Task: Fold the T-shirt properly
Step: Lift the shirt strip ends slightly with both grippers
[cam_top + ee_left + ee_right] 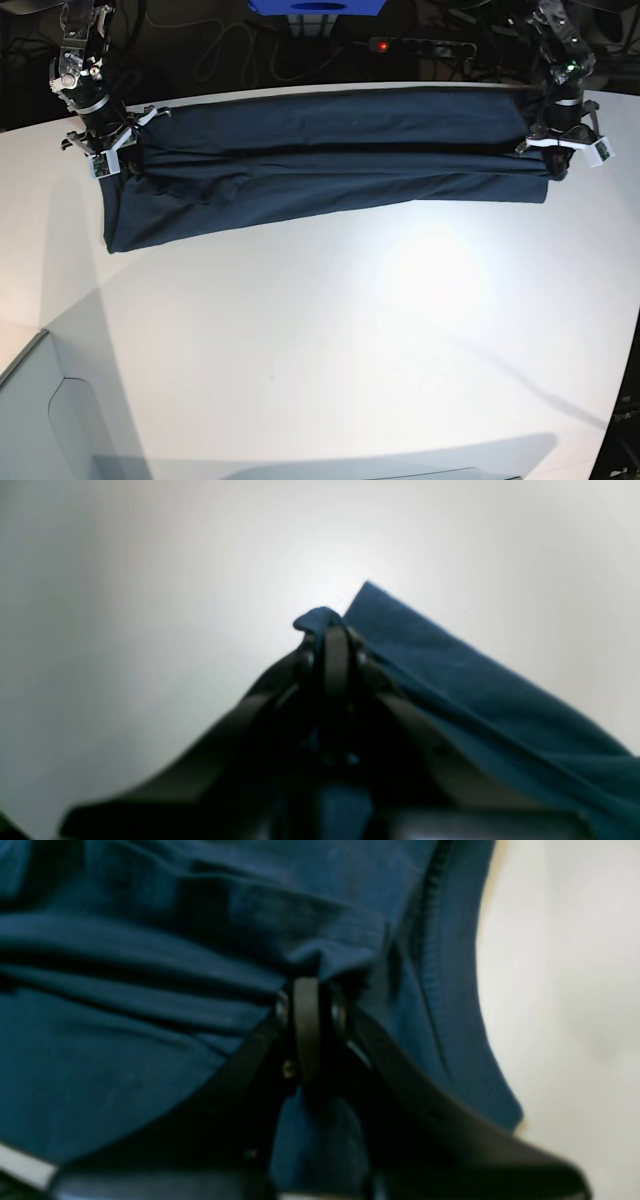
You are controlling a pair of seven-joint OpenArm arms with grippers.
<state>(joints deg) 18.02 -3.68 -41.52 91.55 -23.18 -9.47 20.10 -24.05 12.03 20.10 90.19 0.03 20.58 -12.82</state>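
Note:
The dark navy T-shirt [320, 160] lies as a long folded band across the far part of the white table [330, 330]. At the band's right end in the base view, my left gripper [556, 160] is shut on the cloth. The left wrist view shows a small fold of T-shirt [450, 680] pinched between the fingers of the left gripper [332, 630]. At the left end my right gripper [112, 160] is shut on the shirt too. In the right wrist view the right gripper [307, 990] bites bunched T-shirt [125, 990] fabric near a stitched hem.
Black cables and a power strip with a red light [380, 45] lie behind the table's far edge. A blue object [318, 6] stands at the back. A grey bin corner [40, 420] sits at the front left. White tabletop spreads in front of the shirt.

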